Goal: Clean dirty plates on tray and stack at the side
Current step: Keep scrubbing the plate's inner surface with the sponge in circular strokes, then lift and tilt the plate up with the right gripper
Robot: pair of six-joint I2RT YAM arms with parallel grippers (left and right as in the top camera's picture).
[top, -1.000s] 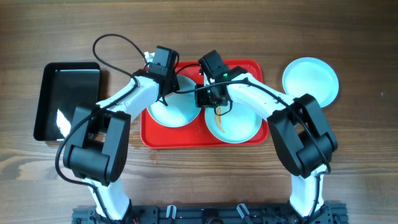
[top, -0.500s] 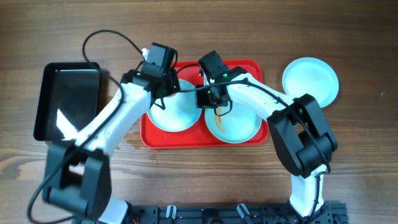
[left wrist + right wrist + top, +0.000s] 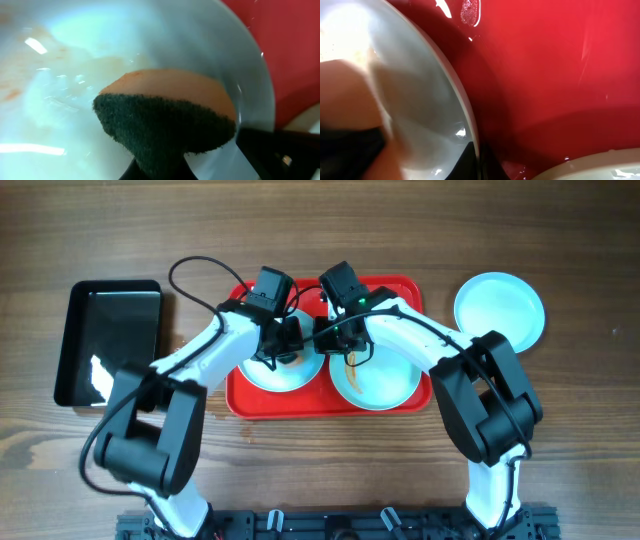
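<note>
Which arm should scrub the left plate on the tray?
Left: the left gripper holds the sponge on that plate; the right gripper only grips its rim.

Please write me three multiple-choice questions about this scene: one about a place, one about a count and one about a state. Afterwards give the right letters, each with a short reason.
1. Where is the lone plate that is off the red tray?
A. left of the tray
B. on the table, right of the tray
C. on top of another plate

2. How many plates are on the red tray?
A. none
B. three
C. two

3. What is the left gripper doing?
A. holding a sponge over a plate
B. hanging open and empty
C. holding a fork

Answers:
1 B: it lies on bare wood beyond the tray's right edge.
2 C: only the left plate and the right plate sit there.
3 A: the wrist view shows the sponge over the smeared left plate.
</note>
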